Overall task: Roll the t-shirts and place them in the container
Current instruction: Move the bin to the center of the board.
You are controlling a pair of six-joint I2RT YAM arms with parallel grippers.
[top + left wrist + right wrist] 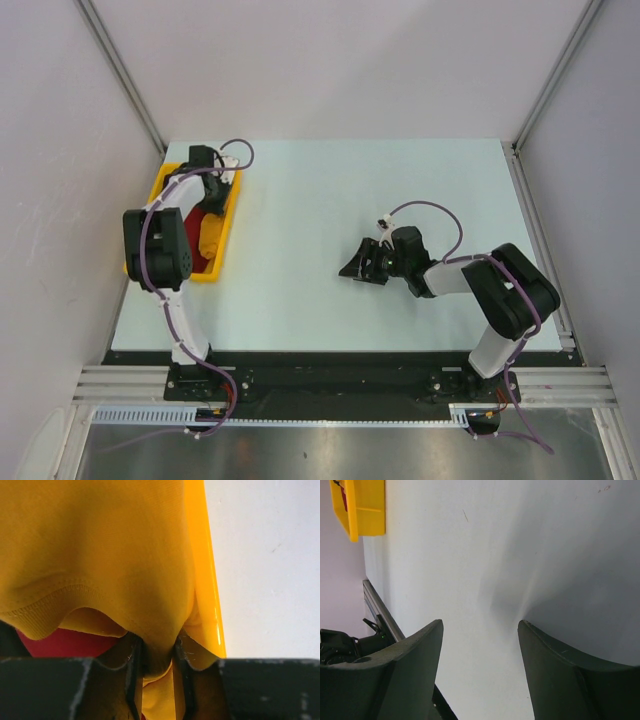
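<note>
Table [330, 200] edge: tray [231, 215], t-shirt [100, 555] in left gripper [157, 646]

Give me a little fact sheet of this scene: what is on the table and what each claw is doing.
Table: pale, with a yellow tray at its left edge
In the tray: mustard-orange t-shirt, red cloth showing past its hem
Left gripper: down in the tray, pinching a fold of the mustard-orange t-shirt
Right gripper: open, holding nothing, above the table right of centre
</note>
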